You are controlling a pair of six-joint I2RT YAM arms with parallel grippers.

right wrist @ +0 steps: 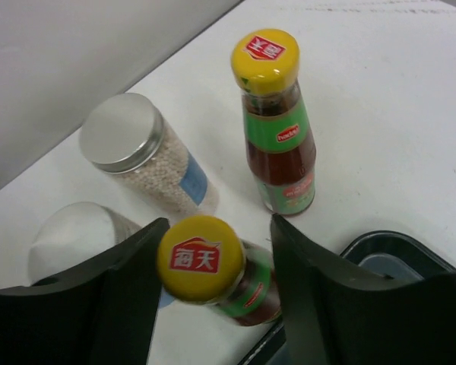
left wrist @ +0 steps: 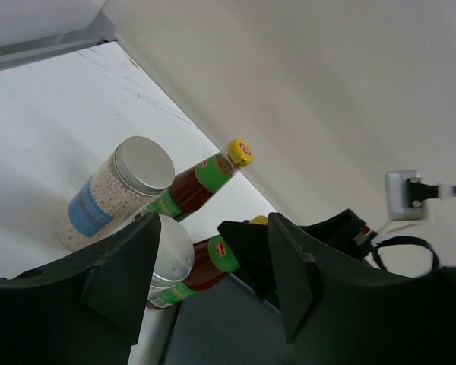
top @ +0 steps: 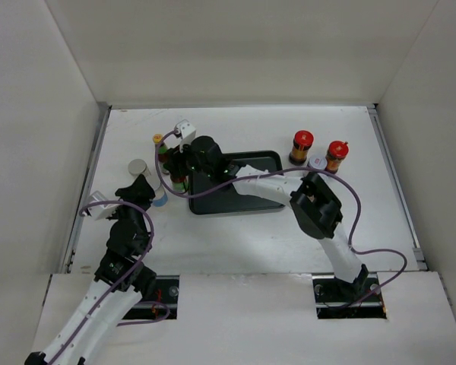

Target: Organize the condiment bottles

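Observation:
My right gripper (top: 178,176) (right wrist: 219,232) is open and straddles a slim yellow-capped bottle (right wrist: 213,266) standing at the black tray's left edge; the fingers are not closed on it. A second yellow-capped bottle (top: 159,141) (right wrist: 277,129) stands behind it. A silver-topped cylinder (top: 139,168) (right wrist: 140,156) stands to their left. Another cylinder (top: 159,199) (left wrist: 167,255) stands beside my left gripper (top: 144,190) (left wrist: 213,247), which is open and empty. Two red-capped bottles (top: 302,144) (top: 336,154) and one white-lidded jar (top: 317,162) stand at the right.
The black tray (top: 247,199) lies mid-table, partly under my right arm (top: 315,205), which reaches across it to the left. White walls enclose the table on three sides. A purple cable (top: 365,220) loops by the right arm.

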